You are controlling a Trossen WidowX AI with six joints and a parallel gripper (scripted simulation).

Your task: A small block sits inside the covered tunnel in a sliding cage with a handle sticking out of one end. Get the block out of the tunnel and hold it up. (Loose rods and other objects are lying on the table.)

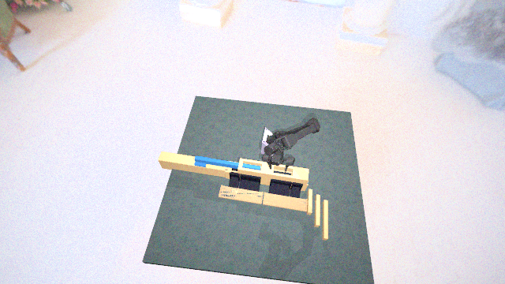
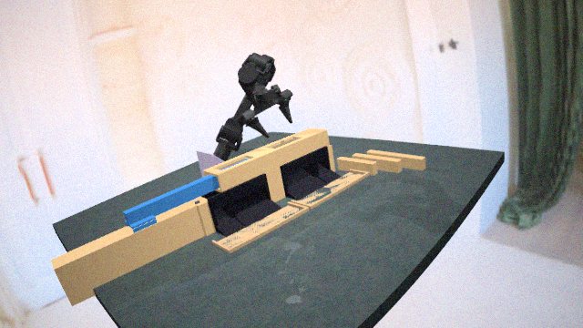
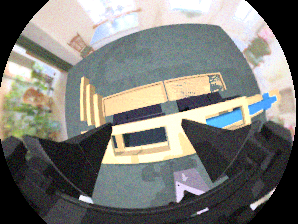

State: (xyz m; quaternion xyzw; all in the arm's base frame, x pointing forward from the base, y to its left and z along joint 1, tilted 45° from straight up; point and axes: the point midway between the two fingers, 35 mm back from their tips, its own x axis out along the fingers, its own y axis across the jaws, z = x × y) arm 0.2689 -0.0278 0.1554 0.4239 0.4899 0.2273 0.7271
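Top, side and wrist views do not show me the small block, so I cannot tell just where it is; the task says it is in the tunnel (image 1: 300, 176) (image 2: 274, 182) (image 3: 176, 143). The tunnel has a cover with two holes on top and two big dark holes in its front. The cover likely keeps the block from being picked straight up.

A blue handle (image 1: 215, 162) (image 2: 173, 198) (image 3: 261, 106) pokes out of one end of the tunnel. It is likely there so the cage can slide. A long wooden beam (image 1: 179, 161) (image 2: 105, 248) runs out past that same end, beside the handle, maybe to help it go straight.

The gripper (image 1: 278, 169) (image 2: 280, 129) (image 3: 148, 124) is above the tunnel, near the top hole farther from the handle. Its fingers are spread wide, and nothing is between them. The tips point down, maybe to line up with that hole. If the block comes under it, the fingers could go in for it, but they could bump the edges.

Two flat boards (image 1: 285, 201) (image 2: 264, 229) (image 3: 132, 99) lie in front of the tunnel. Three loose rods (image 1: 317, 211) (image 2: 377, 164) (image 3: 90, 107) lie near the tunnel's other end, away from the handle. They might be for pushing. The block is not held up yet.
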